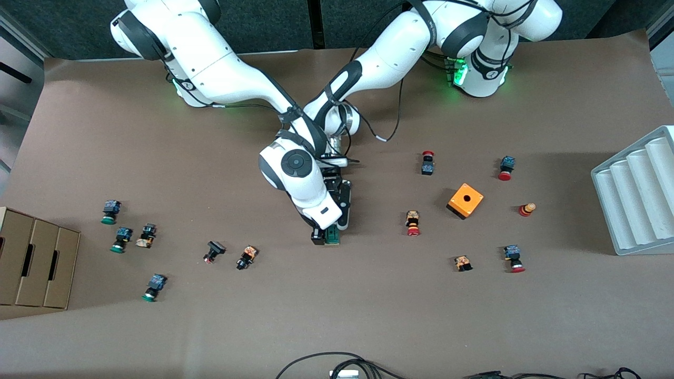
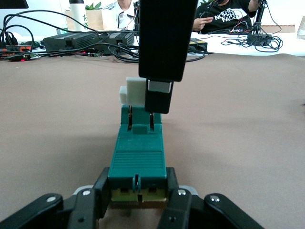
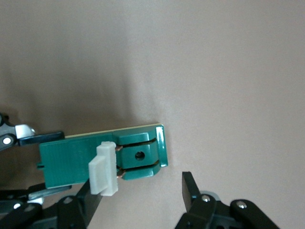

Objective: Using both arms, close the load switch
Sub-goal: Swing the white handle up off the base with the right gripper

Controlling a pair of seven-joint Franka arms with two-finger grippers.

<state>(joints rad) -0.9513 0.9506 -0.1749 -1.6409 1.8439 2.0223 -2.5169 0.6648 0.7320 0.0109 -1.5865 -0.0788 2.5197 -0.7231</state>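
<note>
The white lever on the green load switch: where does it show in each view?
Front view: not visible; only the load switch shows, under the two grippers.
Left wrist view: white lever stands at the switch's end away from the left gripper.
Right wrist view: lever, mid-switch.
Shared landmark: the green switch body.

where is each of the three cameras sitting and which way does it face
Front view: high across the table, facing both arms' bases; shows both arms meeting over the load switch.
Left wrist view: low on the left arm, looking along the load switch; the left gripper is shut on its end, a right gripper finger beside the white lever.
Right wrist view: looking down on the switch; right gripper open.
All views share the switch.
</note>
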